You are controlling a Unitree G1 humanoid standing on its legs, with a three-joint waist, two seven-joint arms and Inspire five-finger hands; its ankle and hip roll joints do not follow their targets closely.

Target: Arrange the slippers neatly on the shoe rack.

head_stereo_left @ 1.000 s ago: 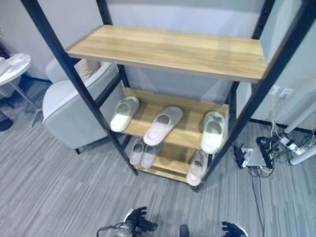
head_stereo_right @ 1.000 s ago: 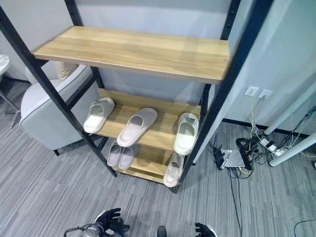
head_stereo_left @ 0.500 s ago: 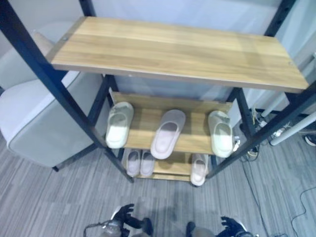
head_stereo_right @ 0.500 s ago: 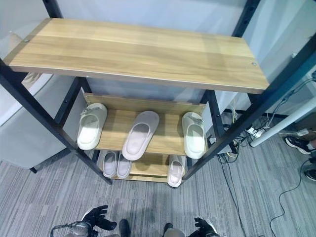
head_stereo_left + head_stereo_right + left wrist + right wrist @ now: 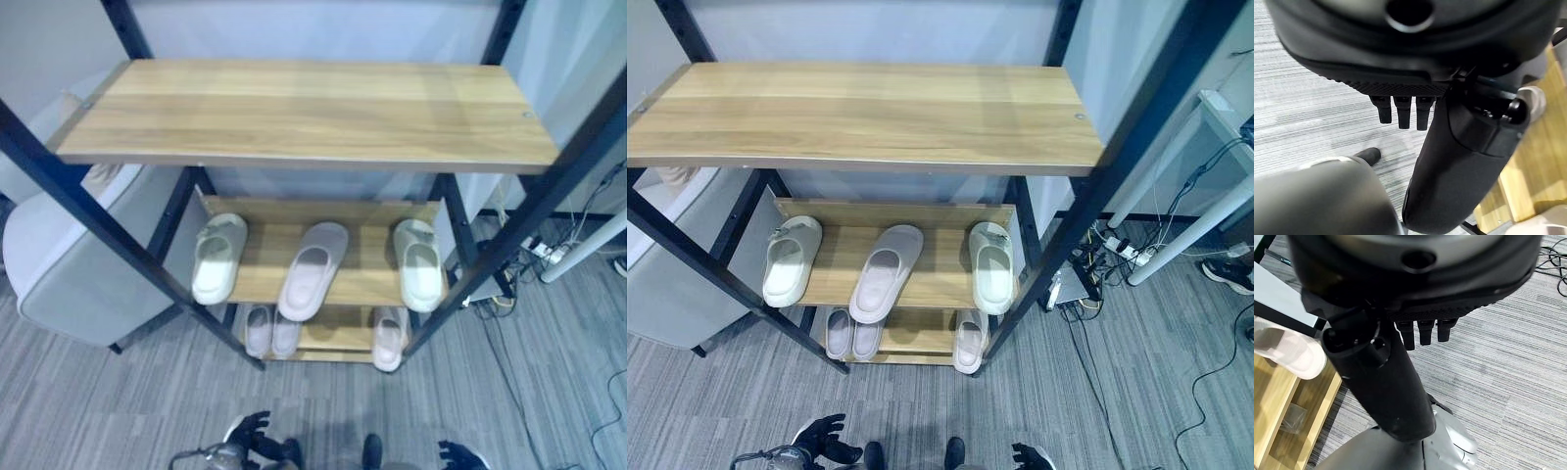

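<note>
The shoe rack (image 5: pixel 304 110) has a black frame and wooden shelves. On its middle shelf lie a cream slide (image 5: pixel 218 258) at the left, a pale pink slipper (image 5: pixel 313 269) turned askew in the middle, and a second cream slide (image 5: pixel 419 264) at the right. On the bottom shelf a pair of pale slippers (image 5: pixel 270 331) lies side by side, with a single one (image 5: pixel 388 338) at the right end. My left hand (image 5: pixel 250 436) and right hand (image 5: pixel 458 455) hang low in front of the rack, both open and holding nothing. The right wrist view shows a pale slipper (image 5: pixel 1288 350) at the shelf's edge.
A grey armchair (image 5: pixel 69 264) stands against the rack's left side. Cables and a power strip (image 5: pixel 1117 250) lie on the floor to the right, beside a white table leg (image 5: pixel 1176 235). A person's shoe (image 5: pixel 1229 274) shows at the far right.
The camera has swung, so the rack now sits more centred. The slippers keep their places on the shelves. Both hands stay low and empty.
</note>
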